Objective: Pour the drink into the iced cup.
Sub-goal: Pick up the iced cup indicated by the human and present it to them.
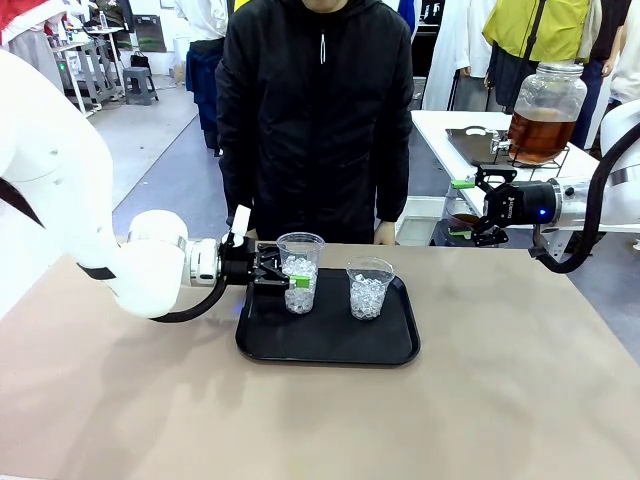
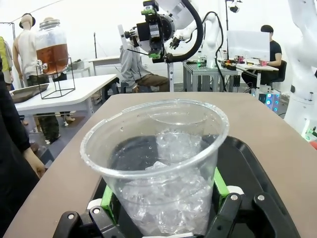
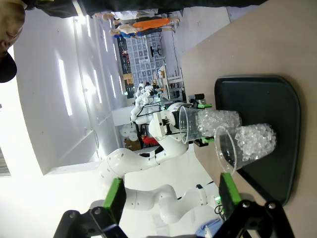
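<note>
In left claw [image 1: 297,282]: clear cup [image 1: 300,248], half-full ice [image 1: 299,267].

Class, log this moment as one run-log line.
left gripper: shut on left iced cup, on tray | right gripper: open, empty | drink: in dispenser jar, unpoured

I operate two white units with rounded, glossy links: left arm [image 1: 140,265] and right arm [image 1: 625,118]. Left of the black tray [image 1: 330,357], the left gripper [image 1: 298,270] is black with green pads, and a black cable [image 1: 195,310] loops under its wrist. Right of the tray, the right gripper [image 1: 461,209] shows a blue light.
</note>
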`<state>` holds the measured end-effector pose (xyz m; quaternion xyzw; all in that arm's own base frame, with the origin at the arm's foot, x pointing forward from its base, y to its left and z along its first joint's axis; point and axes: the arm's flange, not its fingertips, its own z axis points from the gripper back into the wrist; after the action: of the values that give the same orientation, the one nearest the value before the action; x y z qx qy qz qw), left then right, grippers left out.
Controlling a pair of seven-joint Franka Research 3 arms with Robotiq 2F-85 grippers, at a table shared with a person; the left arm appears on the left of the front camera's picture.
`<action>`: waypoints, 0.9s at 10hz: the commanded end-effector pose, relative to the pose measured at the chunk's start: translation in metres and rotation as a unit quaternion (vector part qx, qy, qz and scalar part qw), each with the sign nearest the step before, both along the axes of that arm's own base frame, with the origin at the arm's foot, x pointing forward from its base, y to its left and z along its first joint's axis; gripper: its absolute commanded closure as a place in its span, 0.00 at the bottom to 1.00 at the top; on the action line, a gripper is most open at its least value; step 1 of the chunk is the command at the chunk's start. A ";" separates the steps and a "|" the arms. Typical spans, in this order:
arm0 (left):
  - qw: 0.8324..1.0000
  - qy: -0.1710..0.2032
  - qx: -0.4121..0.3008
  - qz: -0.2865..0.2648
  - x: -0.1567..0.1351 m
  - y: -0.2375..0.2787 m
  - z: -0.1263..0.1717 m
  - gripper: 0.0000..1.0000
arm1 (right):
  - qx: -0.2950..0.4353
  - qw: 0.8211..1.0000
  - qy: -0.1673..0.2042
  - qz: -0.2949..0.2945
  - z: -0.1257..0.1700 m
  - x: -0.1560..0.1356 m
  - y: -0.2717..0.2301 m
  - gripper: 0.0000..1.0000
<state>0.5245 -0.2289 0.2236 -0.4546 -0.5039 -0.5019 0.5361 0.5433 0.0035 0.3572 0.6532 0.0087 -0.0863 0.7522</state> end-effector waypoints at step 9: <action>0.999 -0.025 -0.018 0.007 -0.011 0.001 0.008 0.21 | -0.005 1.000 -0.002 -0.004 0.002 0.000 0.000 0.00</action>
<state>0.5234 -0.2289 0.2278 -0.4544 -0.5097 -0.4989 0.5337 0.5433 0.0035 0.3572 0.6532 0.0087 -0.0863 0.7522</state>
